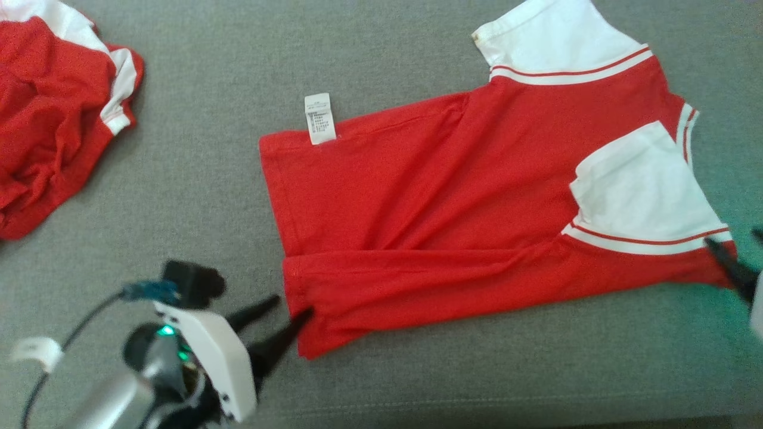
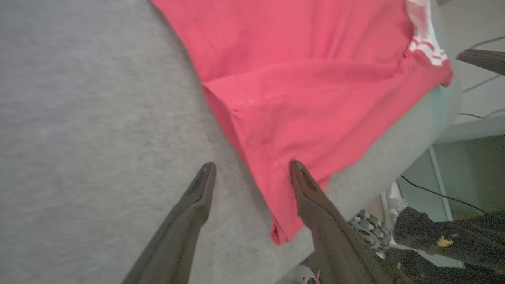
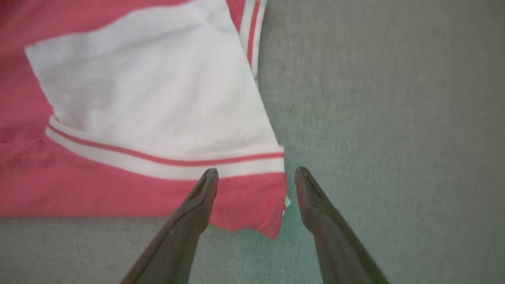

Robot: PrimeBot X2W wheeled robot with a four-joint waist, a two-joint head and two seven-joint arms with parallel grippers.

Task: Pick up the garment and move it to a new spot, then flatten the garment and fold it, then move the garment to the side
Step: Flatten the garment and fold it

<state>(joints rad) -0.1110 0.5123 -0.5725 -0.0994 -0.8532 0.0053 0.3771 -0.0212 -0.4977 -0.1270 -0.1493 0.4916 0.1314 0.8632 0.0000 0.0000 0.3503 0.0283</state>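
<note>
The garment (image 1: pixel 453 202), soft red knit with white sleeves (image 1: pixel 641 182) edged in thin red-and-white bands, lies spread from the centre of the head view toward 3 o'clock on the grey woven counter (image 1: pixel 208 107). Its near side is folded over into a long flap, and a white care label (image 1: pixel 320 118) sticks out at the hem. At 10 o'clock a second garment (image 1: pixel 47 119) lies crumpled, cut off by the frame.

The left gripper (image 2: pixel 252 165) at 7 o'clock is released, its fingers astride the hem corner; contact is unclear. The right gripper (image 3: pixel 256 170), also spread, straddles the red corner below the sleeve.
</note>
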